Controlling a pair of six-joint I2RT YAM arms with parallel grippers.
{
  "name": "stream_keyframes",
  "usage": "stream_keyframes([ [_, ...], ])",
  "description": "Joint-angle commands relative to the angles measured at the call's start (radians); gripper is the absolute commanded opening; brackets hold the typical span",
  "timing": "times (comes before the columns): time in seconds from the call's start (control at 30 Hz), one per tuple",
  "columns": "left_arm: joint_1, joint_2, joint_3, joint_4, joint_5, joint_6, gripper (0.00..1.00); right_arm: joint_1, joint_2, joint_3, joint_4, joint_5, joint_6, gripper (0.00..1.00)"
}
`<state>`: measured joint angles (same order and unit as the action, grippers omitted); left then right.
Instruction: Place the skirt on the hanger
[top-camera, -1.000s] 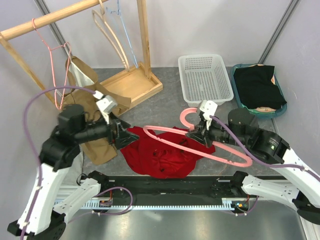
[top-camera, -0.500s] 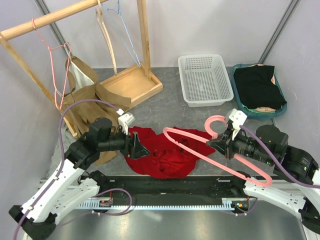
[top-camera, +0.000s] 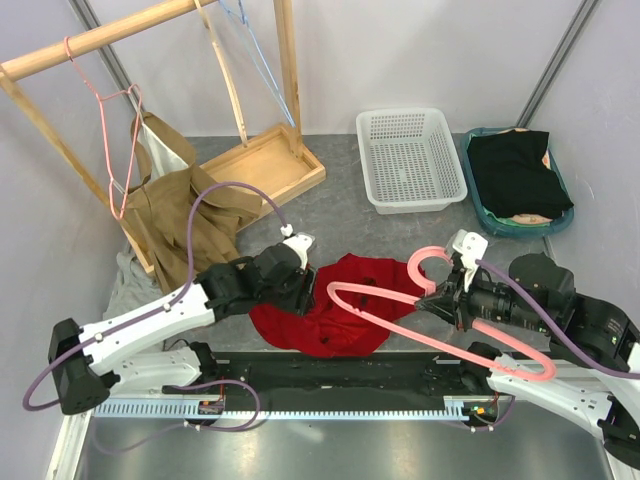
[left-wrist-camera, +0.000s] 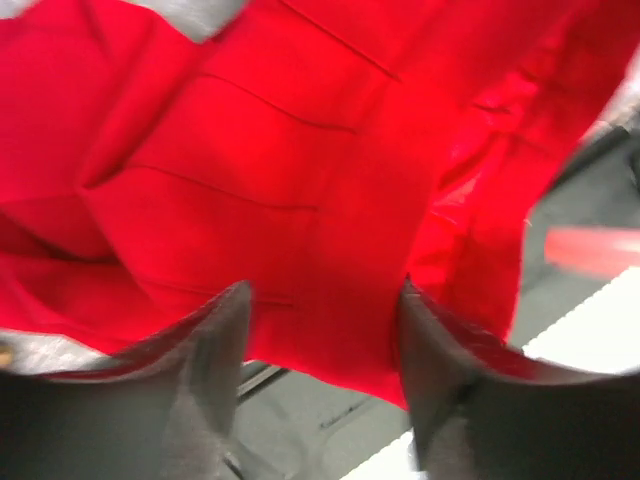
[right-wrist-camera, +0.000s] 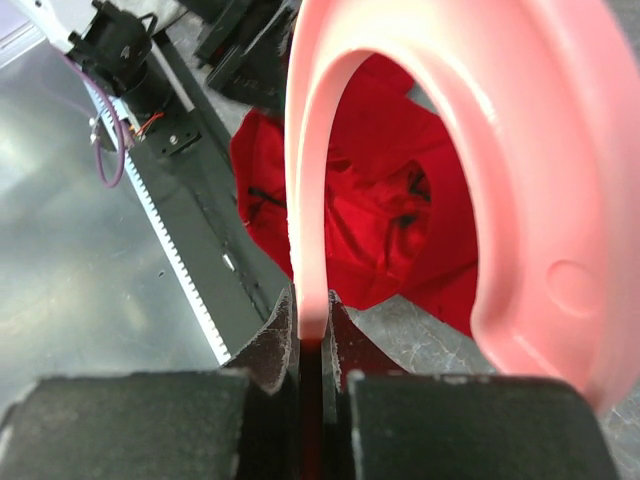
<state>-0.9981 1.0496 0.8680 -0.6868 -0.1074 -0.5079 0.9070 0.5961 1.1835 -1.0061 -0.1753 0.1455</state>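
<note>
- The red skirt (top-camera: 330, 318) lies in a crumpled heap on the gray tabletop (top-camera: 340, 215), near the front edge, between the two arms
- The left tool (top-camera: 303, 283) is low over the left side of the skirt
- In the left wrist view its two dark fingers (left-wrist-camera: 215, 350) stand apart, and red cloth fills the space behind them
- The right tool (top-camera: 440, 298) is pinched tight on the pink hanger (top-camera: 375, 291), on the thin part right by the hook
- The hanger is up off the tabletop and tilted, and its left end is over the right part of the skirt; I cannot tell if it touches the cloth
- A white basket (top-camera: 410, 155) sits at the back, with a black cloth (top-camera: 515, 170) in a bin beside it
- A wooden rack (top-camera: 290, 70) stands at the back left, with a brown cloth (top-camera: 185, 215) heaped below it
</note>
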Motion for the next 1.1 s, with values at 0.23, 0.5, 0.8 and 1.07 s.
stream_keyframes([
  [0.23, -0.028, 0.013, 0.19, -0.146, -0.209, -0.046, 0.02, 0.001, 0.025, -0.087, 0.073, -0.095, 0.006, 0.0],
  [0.5, -0.031, 0.01, 0.304, -0.146, -0.072, 0.04, 0.02, 0.003, 0.07, -0.137, 0.267, -0.115, 0.011, 0.0],
  [0.8, -0.036, 0.013, 0.427, -0.076, 0.104, 0.112, 0.02, 0.004, 0.195, -0.226, 0.541, -0.034, 0.071, 0.0],
  [1.07, -0.036, 0.036, 0.407, 0.052, 0.202, 0.088, 0.02, 0.003, 0.13, -0.551, 0.986, 0.169, 0.262, 0.0],
])
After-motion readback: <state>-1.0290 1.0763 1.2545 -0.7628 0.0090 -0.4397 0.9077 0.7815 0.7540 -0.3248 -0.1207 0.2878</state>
